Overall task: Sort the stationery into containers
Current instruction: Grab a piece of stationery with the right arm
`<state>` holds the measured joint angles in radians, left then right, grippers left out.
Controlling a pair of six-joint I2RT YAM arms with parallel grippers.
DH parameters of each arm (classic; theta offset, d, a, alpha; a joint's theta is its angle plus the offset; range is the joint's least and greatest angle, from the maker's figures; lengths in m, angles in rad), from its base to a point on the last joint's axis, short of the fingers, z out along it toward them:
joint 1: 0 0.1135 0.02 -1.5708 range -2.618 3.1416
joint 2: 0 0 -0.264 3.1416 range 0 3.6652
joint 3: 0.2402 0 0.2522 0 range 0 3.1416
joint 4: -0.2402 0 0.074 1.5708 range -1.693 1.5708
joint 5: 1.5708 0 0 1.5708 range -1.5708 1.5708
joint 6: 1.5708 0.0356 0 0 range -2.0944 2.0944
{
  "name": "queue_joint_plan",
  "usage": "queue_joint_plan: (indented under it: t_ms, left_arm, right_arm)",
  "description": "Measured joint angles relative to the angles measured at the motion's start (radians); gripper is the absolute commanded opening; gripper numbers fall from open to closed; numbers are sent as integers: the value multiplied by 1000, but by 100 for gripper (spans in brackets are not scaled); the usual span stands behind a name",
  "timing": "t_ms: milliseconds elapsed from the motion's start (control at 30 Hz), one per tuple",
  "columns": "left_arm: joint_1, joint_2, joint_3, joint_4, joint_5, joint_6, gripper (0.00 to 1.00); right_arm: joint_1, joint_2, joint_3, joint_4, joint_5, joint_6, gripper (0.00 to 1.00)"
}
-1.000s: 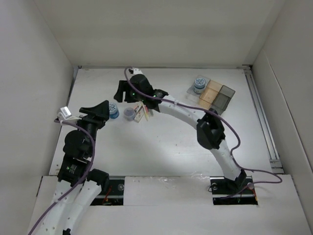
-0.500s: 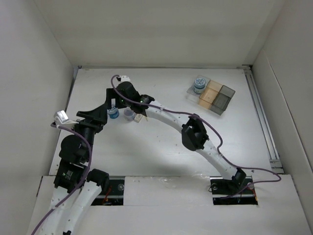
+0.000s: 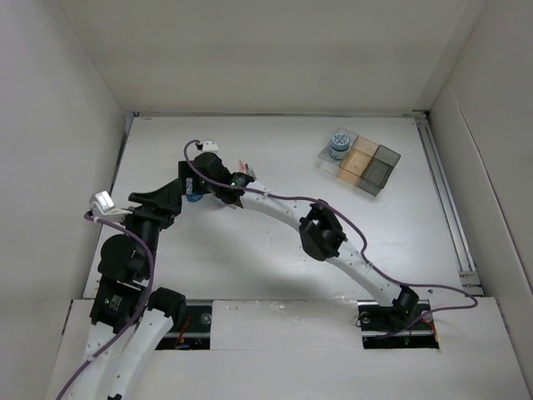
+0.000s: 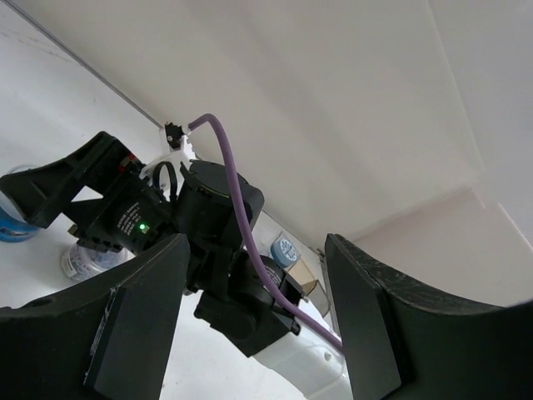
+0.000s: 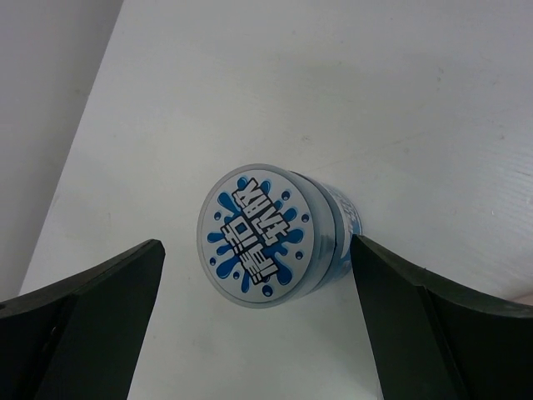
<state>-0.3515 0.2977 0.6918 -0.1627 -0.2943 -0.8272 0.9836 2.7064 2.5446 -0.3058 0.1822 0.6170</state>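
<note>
Okay, we're seeing right gripper [image 5: 256, 250] gaping fully wide, gripping nothing, fingers straddling blue tub [image 5: 265, 236] without touching it. Tub standing upright on table [image 5: 400, 100], printed face up, well apart from tray [image 3: 380, 167] across table. We're judging current step as closing on tub. Left gripper [image 4: 254, 242] standing part open, empty, hovering close beside right arm [image 4: 216, 217].

Risks we're flagging:
- round rim squirting out if jaws closing off-centre
- arms bumping, working this close
- second tub [image 4: 82, 260] nearby getting knocked
</note>
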Motion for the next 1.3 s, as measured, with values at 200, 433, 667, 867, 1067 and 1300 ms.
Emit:
queue_joint_plan:
  t_ms: [200, 433, 667, 867, 1067, 1300]
  left_arm:
    - [0, -37, -6, -8, -1, 0, 63]
    - [0, -79, -8, -23, -6, 7, 64]
    - [0, -91, -18, -23, -9, 10, 64]
    - [0, -91, -24, -23, -7, 16, 64]
    - [0, -90, -30, -21, 4, 18, 64]
    - [0, -85, -30, -21, 12, 18, 64]
  right_arm:
    - [5, 8, 6, 8, 8, 23, 100]
    - [6, 21, 14, 28, 39, 46, 90]
    - [9, 25, 14, 21, 101, 58, 72]
    - [14, -9, -75, 82, 137, 78, 52]
    - [16, -141, -288, 145, 143, 76, 38]
    - [39, -266, -454, 133, 143, 49, 41]
